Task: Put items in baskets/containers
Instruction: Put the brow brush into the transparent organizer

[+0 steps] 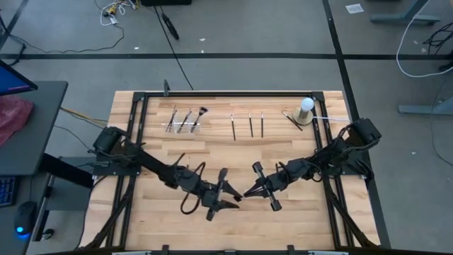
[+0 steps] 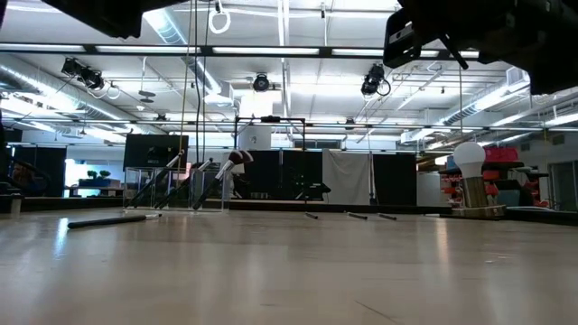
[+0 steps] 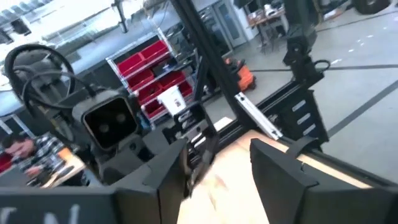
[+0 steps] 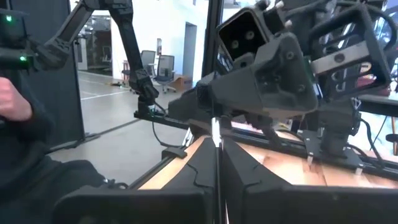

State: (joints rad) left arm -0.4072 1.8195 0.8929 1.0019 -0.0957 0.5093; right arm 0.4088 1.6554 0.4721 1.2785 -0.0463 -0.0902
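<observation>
Both arms meet above the middle of the table, toward its near edge. My right gripper (image 1: 249, 190) (image 4: 217, 171) is shut on a thin brush (image 4: 215, 129). My left gripper (image 1: 232, 197) (image 3: 225, 180) faces it tip to tip, with its fingers open. A clear holder (image 1: 185, 127) stands near the far edge and several brushes (image 1: 188, 119) lean in it. Three brushes (image 1: 250, 125) lie side by side on the wood to its right. Another brush (image 1: 292, 120) lies beside a white bulb-shaped object (image 1: 306, 106). My right gripper pinches the brush's thin handle (image 4: 217, 148) between its two fingers, and the handle runs along the gap between them. A pale end of the brush (image 4: 214, 124) sticks out past the fingertips toward the left gripper. The brush is lifted clear of the table.
A loose brush (image 1: 180, 159) lies on the wood by the left arm, and a dark brush (image 2: 108, 219) shows lying flat in the low view. A black frame (image 1: 226, 93) borders the table. A person's hand and dark sleeve (image 4: 15, 106) show beyond the table.
</observation>
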